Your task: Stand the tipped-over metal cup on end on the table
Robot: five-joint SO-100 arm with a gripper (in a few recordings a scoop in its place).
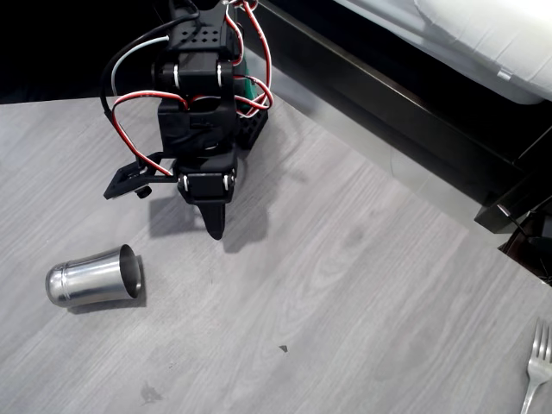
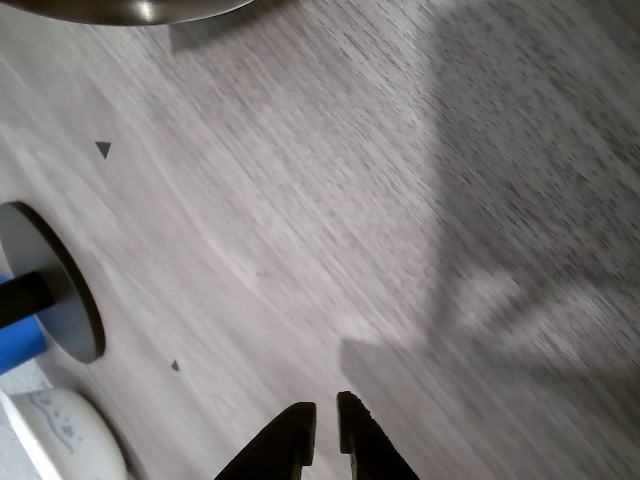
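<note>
In the overhead view the black arm (image 1: 203, 103) with its red and white cables stands at the top of the table (image 1: 362, 285), and the gripper (image 1: 215, 220) points down toward the lower edge of the picture. From this angle the two fingers look like one dark tip, so how far they are open cannot be read here; the tip holds nothing and touches no object. The metal cup (image 1: 93, 276) lies on its side on the table, to the lower left of the gripper and apart from it. Its open rim faces right, its rounded base faces left, and the inside is dark. A silver fork (image 1: 536, 371) lies at the lower right corner, well apart from the cup. A small dark speck (image 1: 283, 348) marks the wood grain near the middle bottom. No brand, label or writing can be read on the arm or on the cup. In the wrist view the fingers (image 2: 290, 445) enter from the bottom edge, and the gripper (image 2: 327, 420) shows only a narrow slit between the two black tips, with nothing between them. They hang above bare table (image 2: 330, 200), over their own shadow. A curved piece of the metal cup (image 2: 130, 9) shows at the top left edge, far from the tips. At the left edge a grey round disc (image 2: 60, 290) with a blue part (image 2: 15, 345) and a pale object (image 2: 60, 435) are seen; no writing on them is readable.
</note>
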